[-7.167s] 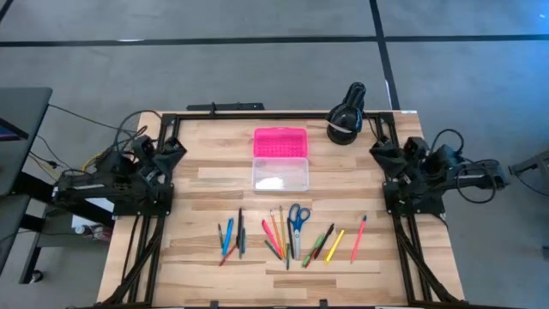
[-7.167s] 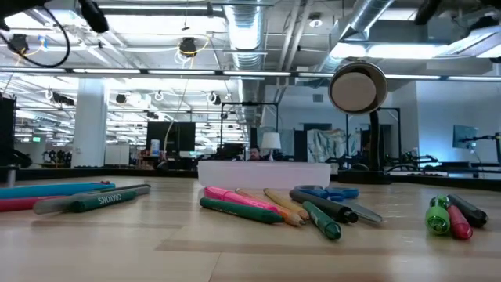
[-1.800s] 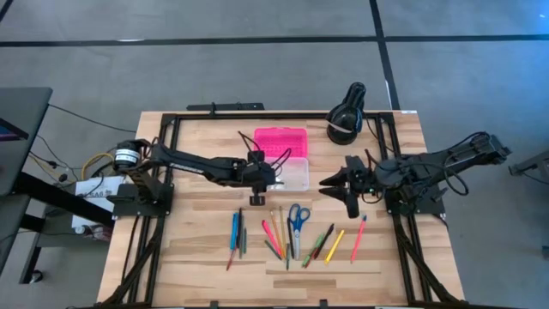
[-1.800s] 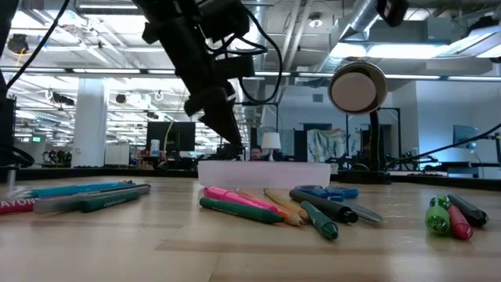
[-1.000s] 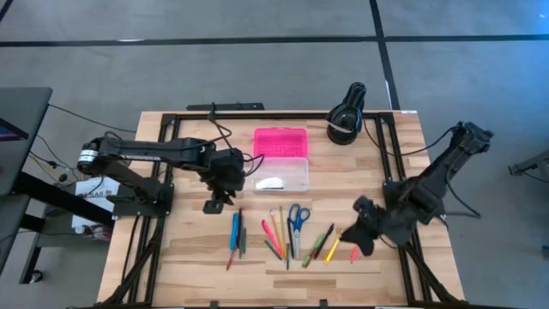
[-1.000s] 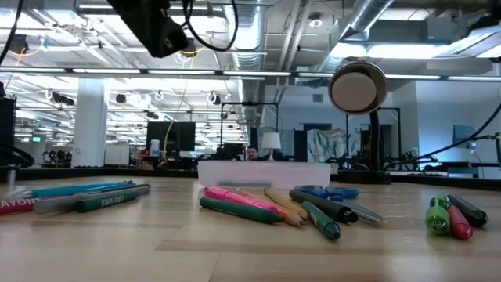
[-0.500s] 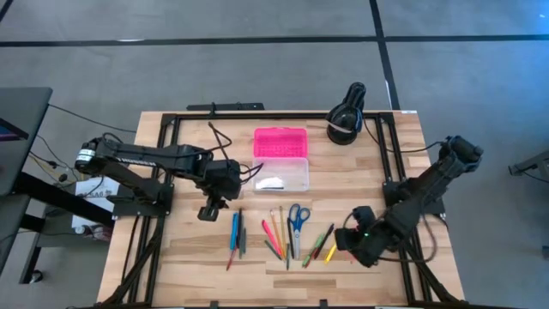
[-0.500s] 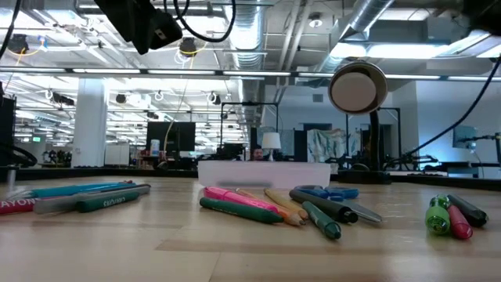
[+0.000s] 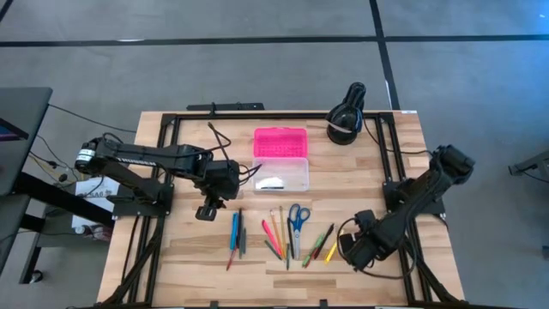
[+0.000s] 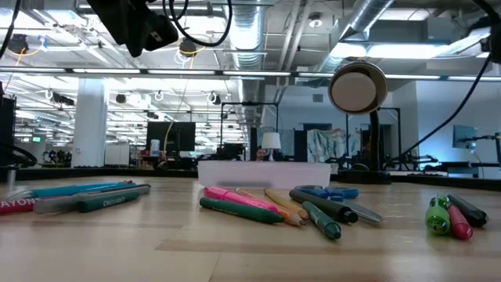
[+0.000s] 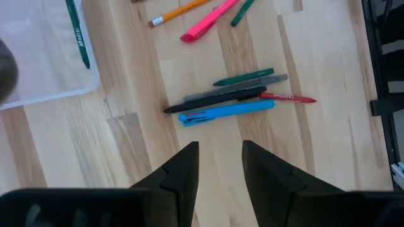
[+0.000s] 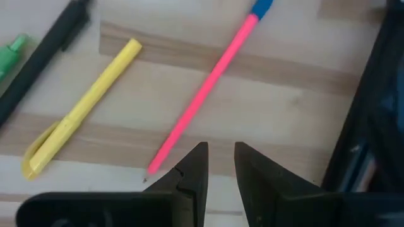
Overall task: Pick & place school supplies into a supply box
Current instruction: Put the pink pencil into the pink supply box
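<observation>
The supply box lies open at the far middle, pink lid (image 9: pixel 280 142) behind clear base (image 9: pixel 280 175); a green pen (image 11: pixel 76 31) lies inside the base. Pens, pencils and markers lie flat in a row near the front. My left gripper (image 9: pixel 204 212) hangs open above the table, left of the blue, black, green and red pens (image 11: pixel 233 101). My right gripper (image 9: pixel 353 251) points down, open, over the near end of a pink pencil with a blue tip (image 12: pixel 208 82), beside a yellow highlighter (image 12: pixel 82 107). Nothing is between either pair of fingers.
Blue-handled scissors (image 9: pixel 297 219) lie in the middle of the row. A black round device (image 9: pixel 346 120) stands at the far right corner. Black frame rails (image 9: pixel 171 163) run along the table's left and right sides. Bare wood lies between box and pens.
My right gripper has come down toward the table and a little toward the near edge, tipping from a slant until it points straight down over the pink pencil. A green pen has moved from the left group into the box, and the red and blue pens in that group have shifted; the box has not moved.
</observation>
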